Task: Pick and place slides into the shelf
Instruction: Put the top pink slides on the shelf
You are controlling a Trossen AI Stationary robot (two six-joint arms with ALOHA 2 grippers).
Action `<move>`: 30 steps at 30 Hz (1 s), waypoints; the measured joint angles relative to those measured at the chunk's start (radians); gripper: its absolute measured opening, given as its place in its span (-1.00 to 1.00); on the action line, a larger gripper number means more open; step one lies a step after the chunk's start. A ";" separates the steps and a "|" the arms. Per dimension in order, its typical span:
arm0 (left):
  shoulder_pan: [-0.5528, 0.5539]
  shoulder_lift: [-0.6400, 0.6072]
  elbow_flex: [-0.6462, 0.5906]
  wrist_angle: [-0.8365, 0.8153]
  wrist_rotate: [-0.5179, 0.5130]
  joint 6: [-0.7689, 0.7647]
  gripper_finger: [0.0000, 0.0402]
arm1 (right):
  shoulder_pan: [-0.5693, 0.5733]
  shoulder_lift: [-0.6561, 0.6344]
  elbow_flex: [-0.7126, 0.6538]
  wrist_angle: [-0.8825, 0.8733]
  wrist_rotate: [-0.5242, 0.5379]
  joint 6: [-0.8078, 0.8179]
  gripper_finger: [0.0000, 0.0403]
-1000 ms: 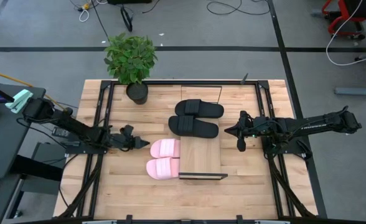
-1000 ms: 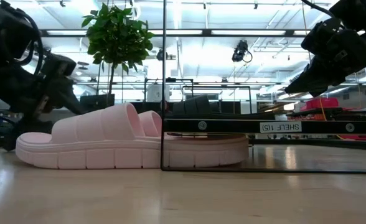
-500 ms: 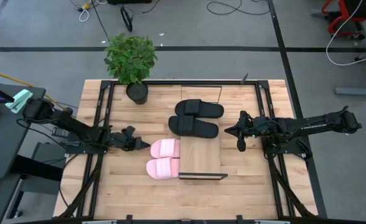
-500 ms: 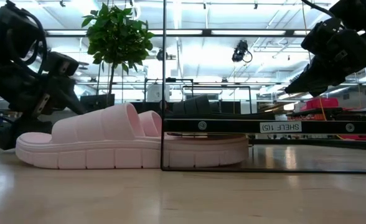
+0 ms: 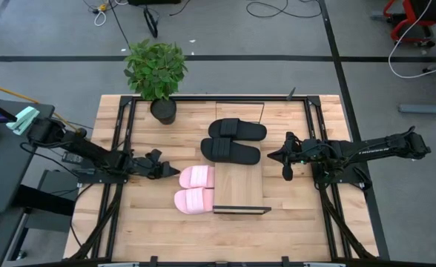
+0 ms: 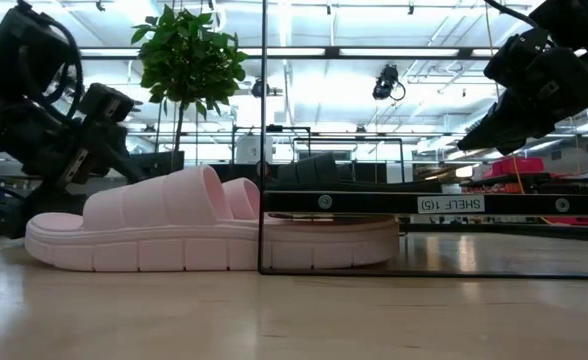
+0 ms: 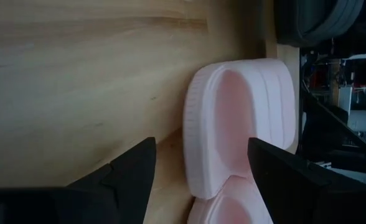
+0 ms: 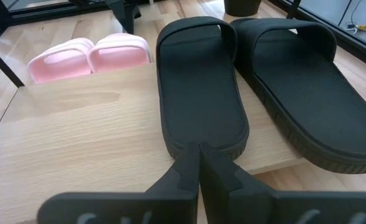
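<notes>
I am holding my left claw (image 5: 153,165) spread wide, at nine o'clock of the two light pink foam slide sandals (image 5: 195,188), near their toes. They are lying side by side on the wooden worktop (image 5: 147,222), heels tucked under the long light-wood shelf board on its black metal frame (image 5: 240,185). The two black broad-strap slide sandals (image 5: 233,141) are resting across the board's twelve o'clock end. My right claw (image 5: 287,159) is waiting clenched at three o'clock of the board. I am judging the pink pair light, soft and springy; the sidewall or strap is offering the firmest hold. The frame posts are crowding the heels; open worktop lies at nine o'clock.
</notes>
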 joint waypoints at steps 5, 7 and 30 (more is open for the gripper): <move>0.002 0.105 0.067 0.005 0.007 0.054 0.29 | 0.000 0.000 0.000 0.000 0.000 0.000 -0.93; 0.009 0.150 0.080 0.002 0.017 0.057 0.30 | 0.000 0.000 0.000 0.000 0.000 0.000 -0.93; 0.029 0.366 0.119 0.210 0.154 0.066 0.27 | 0.000 0.000 0.000 -0.011 0.000 -0.002 -0.93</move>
